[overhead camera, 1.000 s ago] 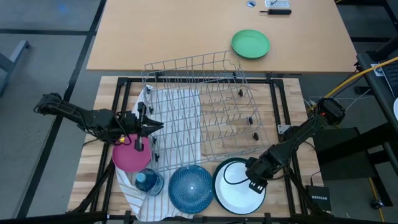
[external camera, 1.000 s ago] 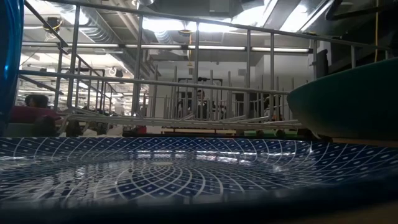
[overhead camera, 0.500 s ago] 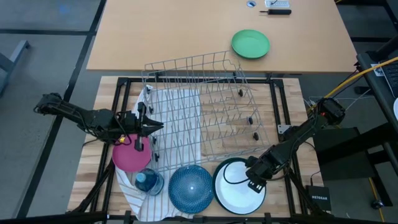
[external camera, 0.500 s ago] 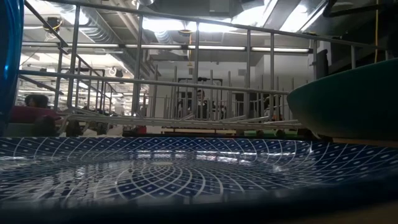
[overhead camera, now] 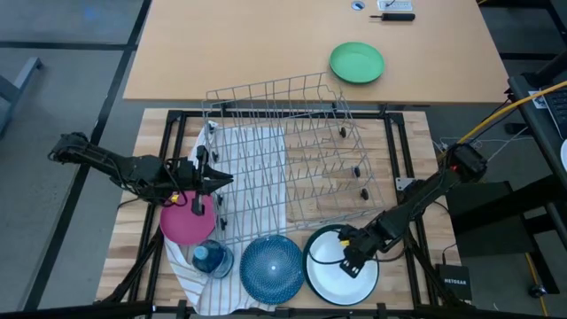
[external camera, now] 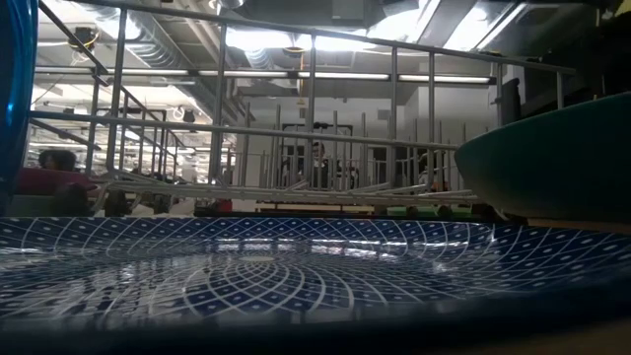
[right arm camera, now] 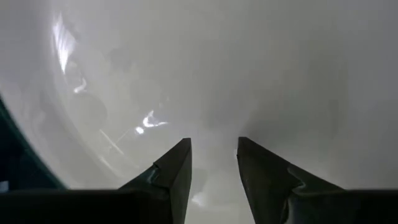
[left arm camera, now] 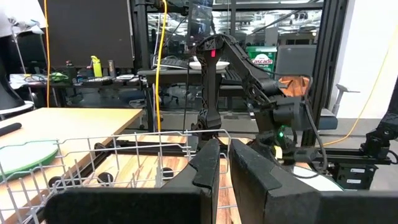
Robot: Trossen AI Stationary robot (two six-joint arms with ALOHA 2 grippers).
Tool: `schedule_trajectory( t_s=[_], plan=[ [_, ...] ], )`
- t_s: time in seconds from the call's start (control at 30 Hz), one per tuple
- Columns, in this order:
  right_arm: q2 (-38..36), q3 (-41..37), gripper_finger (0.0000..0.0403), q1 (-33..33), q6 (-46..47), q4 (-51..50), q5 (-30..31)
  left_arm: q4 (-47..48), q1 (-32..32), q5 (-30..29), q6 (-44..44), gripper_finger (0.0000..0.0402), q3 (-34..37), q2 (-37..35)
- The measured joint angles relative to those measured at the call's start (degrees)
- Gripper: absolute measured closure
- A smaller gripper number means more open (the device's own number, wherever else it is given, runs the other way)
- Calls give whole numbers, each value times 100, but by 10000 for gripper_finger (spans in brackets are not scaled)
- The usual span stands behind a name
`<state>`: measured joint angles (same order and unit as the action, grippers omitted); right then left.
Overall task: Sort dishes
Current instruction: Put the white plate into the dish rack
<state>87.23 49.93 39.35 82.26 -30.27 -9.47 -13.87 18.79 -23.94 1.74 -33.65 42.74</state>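
A white plate with a dark green back (overhead camera: 330, 276) lies face up at the table's near right. Its green back shows in the low view (external camera: 552, 158). My right gripper (overhead camera: 348, 259) is open, pointing down close over its white inner face (right arm camera: 211, 74). A speckled blue plate (overhead camera: 272, 266) lies left of it on a striped cloth (overhead camera: 252, 146). A magenta plate (overhead camera: 184, 225) lies at the near left. My left gripper (overhead camera: 220, 182) is shut and empty, level above the magenta plate's far edge, at the wire rack's left side. My right gripper stands close over the white plate's inner face (right arm camera: 214, 118), fingers pointing down. I cannot tell whether the fingertips touch it.
A wire dish rack (overhead camera: 292, 146) fills the table's middle. A small blue see-through container (overhead camera: 213, 259) stands between the magenta and blue plates. A vivid green plate (overhead camera: 357, 63) lies on the far tan table (overhead camera: 230, 53).
My right gripper has gone toward the table's left edge, farther in over the white plate.
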Motion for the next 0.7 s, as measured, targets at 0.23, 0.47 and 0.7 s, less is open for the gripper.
schedule_trajectory(
  t_s=[0.23, 0.47, 0.7],
  plan=[
    [474, 11, 269, 0, -30, 872, -55, 0, -2, 0, -1, 373, 0, 0],
    [502, 4, 269, 7, -44, 1231, 224, -2, -2, 0, 11, 373, 0, 0],
    [417, -2, 269, 4, -46, 1211, 245, -2, -2, 0, -7, 373, 0, 0]
  ],
)
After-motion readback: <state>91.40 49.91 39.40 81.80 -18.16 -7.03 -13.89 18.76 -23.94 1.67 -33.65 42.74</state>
